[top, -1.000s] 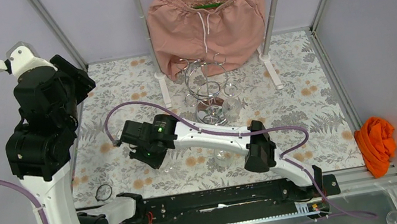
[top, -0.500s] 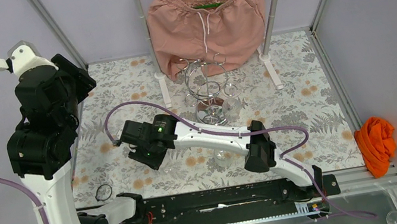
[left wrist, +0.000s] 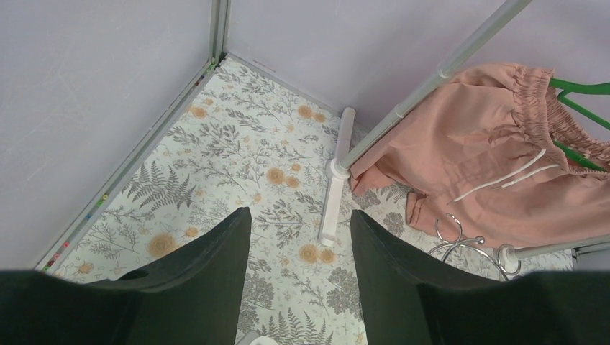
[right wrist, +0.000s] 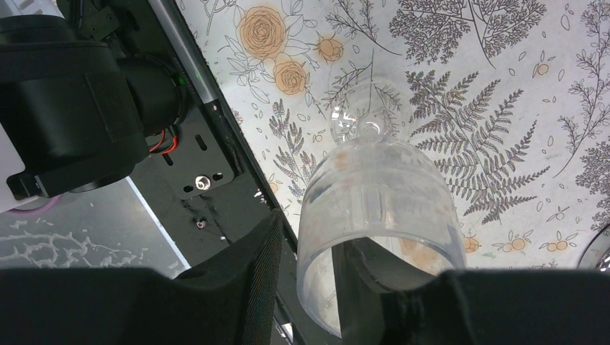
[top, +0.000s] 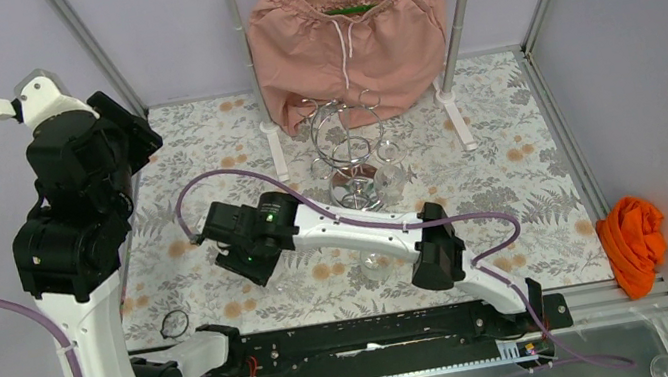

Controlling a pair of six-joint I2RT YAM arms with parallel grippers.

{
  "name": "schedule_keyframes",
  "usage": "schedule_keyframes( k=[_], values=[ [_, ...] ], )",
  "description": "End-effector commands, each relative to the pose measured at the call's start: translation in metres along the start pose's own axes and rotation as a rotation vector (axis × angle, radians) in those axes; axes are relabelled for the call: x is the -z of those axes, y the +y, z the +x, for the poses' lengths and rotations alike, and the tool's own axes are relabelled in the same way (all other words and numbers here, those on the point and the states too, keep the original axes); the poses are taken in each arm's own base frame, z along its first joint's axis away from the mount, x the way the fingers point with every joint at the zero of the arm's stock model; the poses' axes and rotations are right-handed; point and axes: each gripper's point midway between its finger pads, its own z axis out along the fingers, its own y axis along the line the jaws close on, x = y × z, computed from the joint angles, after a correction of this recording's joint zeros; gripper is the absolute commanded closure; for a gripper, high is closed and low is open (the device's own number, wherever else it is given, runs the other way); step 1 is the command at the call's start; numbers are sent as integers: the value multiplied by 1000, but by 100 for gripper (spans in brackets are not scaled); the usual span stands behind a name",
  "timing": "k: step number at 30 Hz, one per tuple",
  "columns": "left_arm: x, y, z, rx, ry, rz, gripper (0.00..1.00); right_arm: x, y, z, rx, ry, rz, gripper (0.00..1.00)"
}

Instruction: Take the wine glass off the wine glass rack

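Right tool (right wrist: 311, 244) jaws apart around clear wine glass (right wrist: 381, 194), seemingly standing on floral surface (right wrist: 467, 86); I'd lift straight up, no sideways nudge.

— How's the left arm (top: 75, 240)?
— Reared up tall at the left side, jaws apart.
— And the right arm (top: 357, 230)?
— Stretched low and leftward, wrist tipped down, jaws parted.
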Motion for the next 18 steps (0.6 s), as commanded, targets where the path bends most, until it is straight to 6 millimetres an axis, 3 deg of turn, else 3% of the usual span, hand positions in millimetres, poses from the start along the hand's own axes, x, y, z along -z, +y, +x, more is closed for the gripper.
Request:
schedule_keyframes(
  k=[1,10,18],
  values=[
    [1,-5,-7,3,-33,30,39,51,11,-28,-1,-134,-27,62],
    [2,-4,-7,0,-34,33,39,81,18,-50,-15,-234,-53,60],
    [1,-6,-5,2,-28,38,39,116,7,-62,-35,-330,13,60]
  ],
)
